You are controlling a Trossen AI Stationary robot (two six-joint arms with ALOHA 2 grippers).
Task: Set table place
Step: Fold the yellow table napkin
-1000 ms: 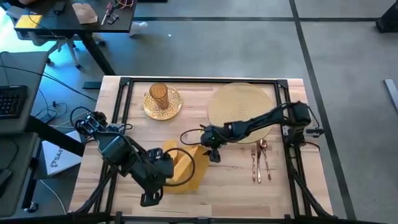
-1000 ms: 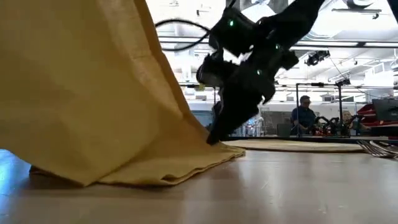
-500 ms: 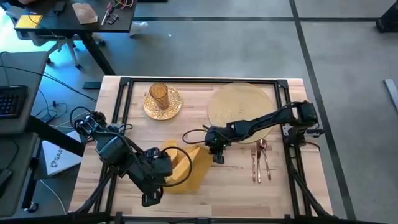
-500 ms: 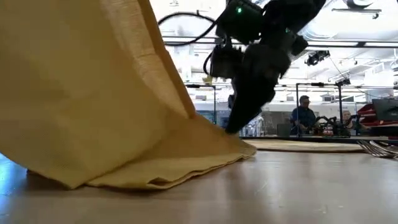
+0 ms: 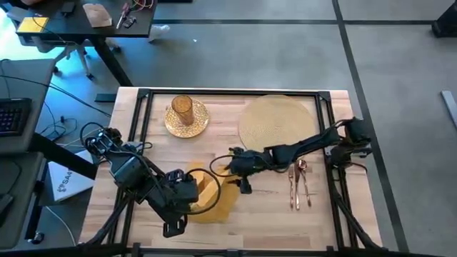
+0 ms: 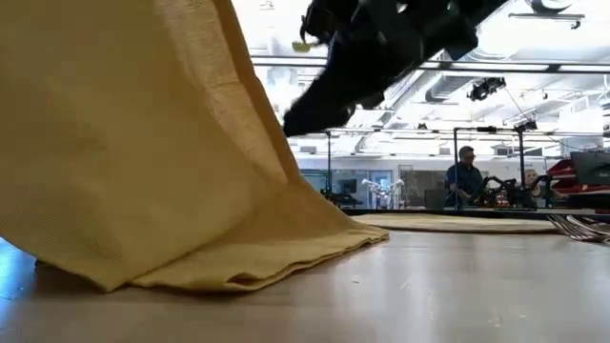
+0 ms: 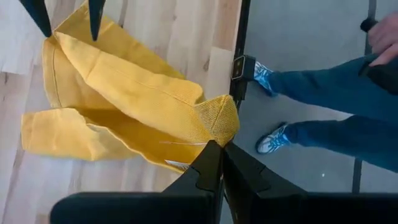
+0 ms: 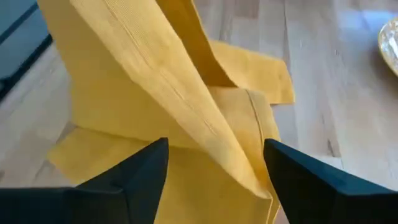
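Observation:
The yellow napkin [image 5: 218,196] lies crumpled near the front of the table [image 5: 271,210]. One end is raised by my left gripper [image 5: 194,189], which is shut on it, while its lower folds [image 6: 267,262] rest on the wood. My right gripper [image 5: 227,171] is open and points left and down, hovering over the napkin's right end [image 8: 155,81] with a raised fold between its fingers. I cannot tell if it touches the cloth. The placemat [image 5: 277,118] lies far right. The plate [image 5: 187,123] carries the glass [image 5: 183,107] far left. Cutlery [image 5: 300,184] lies right. My left gripper pinches a folded corner of the napkin [image 7: 217,124] between its two shut fingers [image 7: 208,165], several layers thick. That corner is lifted off the table. The cloth slopes down from it, slack, to the part lying on the wood [image 7: 68,134].
Black frame rails [image 5: 228,93] border the tabletop. A person's legs [image 7: 323,124] stand just beyond the table's edge. People [image 6: 467,176] sit in the room behind. Bare wood [image 5: 264,221] lies in front of the cutlery and right of the napkin.
My right gripper had its tips down on the napkin's low right edge. It drew that edge a little toward the table's right, then rose clear of the table and swung back over the napkin. The edge stays spread out where it was left.

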